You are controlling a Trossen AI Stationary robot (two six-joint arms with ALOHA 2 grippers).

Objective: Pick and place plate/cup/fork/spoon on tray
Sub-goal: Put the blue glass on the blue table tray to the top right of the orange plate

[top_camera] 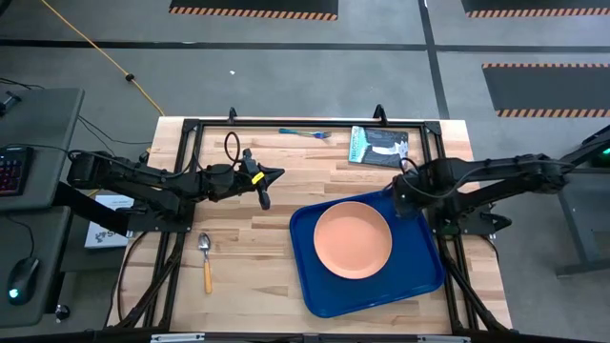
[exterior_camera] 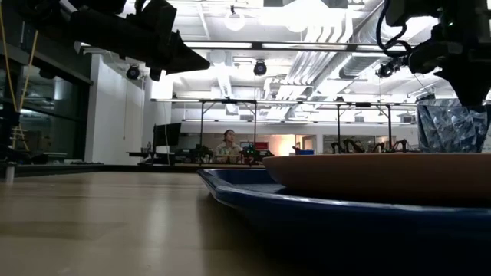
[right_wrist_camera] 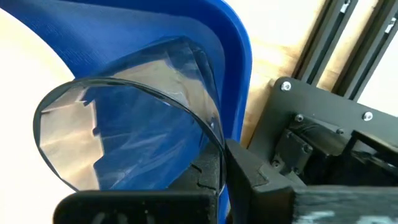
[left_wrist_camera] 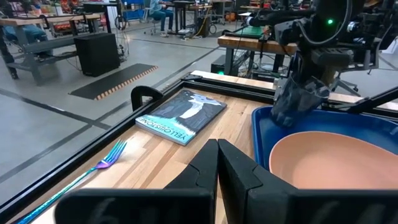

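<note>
Plate point(top_camera: 353, 239) is lying flat inside the tray point(top_camera: 324, 286), on the right half of the worktop point(top_camera: 257, 276), filling the tray's middle. In the low view the plate point(exterior_camera: 383, 180) is being seen edge-on above the tray rim point(exterior_camera: 253, 195).

A clear plastic cup point(right_wrist_camera: 124, 134) is being gripped by the right pincer point(top_camera: 404, 193) at the tray's far right corner; in the right wrist view the transparent cup is being pressed between the dark fingers point(right_wrist_camera: 249, 171), with the tray's blue wall point(right_wrist_camera: 239, 62) just behind it. From the left wrist view the cup point(left_wrist_camera: 298, 99) is being held over the tray corner point(left_wrist_camera: 267, 121), just beyond the plate point(left_wrist_camera: 336, 162). Whether the cup is touching the tray floor cannot be told.

The left pincer point(top_camera: 264, 187) is being held over bare wood left of the tray, fingers point(left_wrist_camera: 239, 171) closed together with nothing between them.

Spoon point(top_camera: 206, 259) is lying on the worktop near the left edge, bowl toward the far side, well apart from the tray. Fork point(top_camera: 305, 132) is lying near the far edge, beside a dark book point(top_camera: 378, 147); in the left wrist view the fork point(left_wrist_camera: 102, 163) and book point(left_wrist_camera: 180, 116) are both being seen on the wood.

A person point(exterior_camera: 227, 146) is sitting in the room behind.
</note>
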